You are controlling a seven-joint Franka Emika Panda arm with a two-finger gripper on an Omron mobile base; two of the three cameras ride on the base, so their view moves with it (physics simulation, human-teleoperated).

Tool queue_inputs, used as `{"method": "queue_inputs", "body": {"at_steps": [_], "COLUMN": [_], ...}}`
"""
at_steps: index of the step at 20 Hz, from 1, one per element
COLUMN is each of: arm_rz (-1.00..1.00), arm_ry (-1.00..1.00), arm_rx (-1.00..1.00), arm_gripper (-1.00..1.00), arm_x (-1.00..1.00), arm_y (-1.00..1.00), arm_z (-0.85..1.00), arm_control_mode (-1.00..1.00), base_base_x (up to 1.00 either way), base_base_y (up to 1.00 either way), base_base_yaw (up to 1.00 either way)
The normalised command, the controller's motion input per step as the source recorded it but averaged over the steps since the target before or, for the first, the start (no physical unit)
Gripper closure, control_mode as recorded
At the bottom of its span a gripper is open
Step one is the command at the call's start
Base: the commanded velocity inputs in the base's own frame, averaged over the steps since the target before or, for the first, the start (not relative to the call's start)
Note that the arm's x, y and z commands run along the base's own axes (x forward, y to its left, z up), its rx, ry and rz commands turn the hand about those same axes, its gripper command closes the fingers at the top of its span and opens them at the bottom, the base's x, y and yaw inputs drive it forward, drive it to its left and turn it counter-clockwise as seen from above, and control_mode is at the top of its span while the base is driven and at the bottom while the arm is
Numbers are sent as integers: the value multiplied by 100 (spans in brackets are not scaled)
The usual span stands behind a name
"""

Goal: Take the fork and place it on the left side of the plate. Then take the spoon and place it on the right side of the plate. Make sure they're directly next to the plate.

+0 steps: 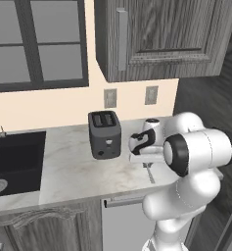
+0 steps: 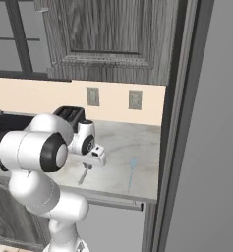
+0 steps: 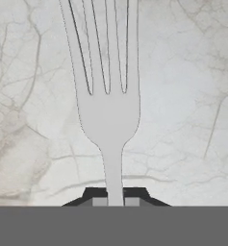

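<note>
The fork (image 3: 108, 103) lies flat on the pale marble counter (image 1: 73, 166), near its front edge, with the toaster (image 1: 104, 134) off at about ten o'clock from it in the left base view and a bluish spoon (image 2: 131, 173) lying at about three o'clock in the right base view, apart from it. Seen along the hand, the tines run up toward twelve o'clock and the slim neck drops straight to six, where the fingers (image 3: 115, 201) have shut on it, one dark tip pressed to each side just below the shoulder of the head. From the base cameras the gripper (image 2: 86, 166) sits low over the counter with the handle (image 1: 150, 174) trailing out beneath it. I'd judge the fork light and quite stiff, so it should not bend or sag when it comes up, but it is thin, smooth metal, and that looks slippery. A pinch across such a narrow neck leaves little surface for the pads to bite. The hold is also close to the head end, so the long handle may act as a lever and let the fork swivel between the tips if it is swung quickly. It looks sturdy enough that a knock would not hurt it. The plate I cannot spot from where these cameras look.
</note>
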Motion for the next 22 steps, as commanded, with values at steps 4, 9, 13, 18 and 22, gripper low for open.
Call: {"method": "queue_inputs", "body": {"at_steps": [4,9,13,18,22], "arm_rz": [2,5,4,1,1], "arm_ry": [0,0,0,2,4], "arm_rx": [1,1,0,0,0], "arm_gripper": [100,100,100,100,100], "arm_x": [-29,-30,-21,-9,-1], "arm_y": [0,0,-1,0,0], "arm_z": [-4,2,32,49,48], "arm_control_mode": [-100,-100,-100,-100,-100], "base_base_x": [0,0,0,0,0], "base_base_y": [0,0,0,0,0], "base_base_yaw": [0,0,0,0,0]}}
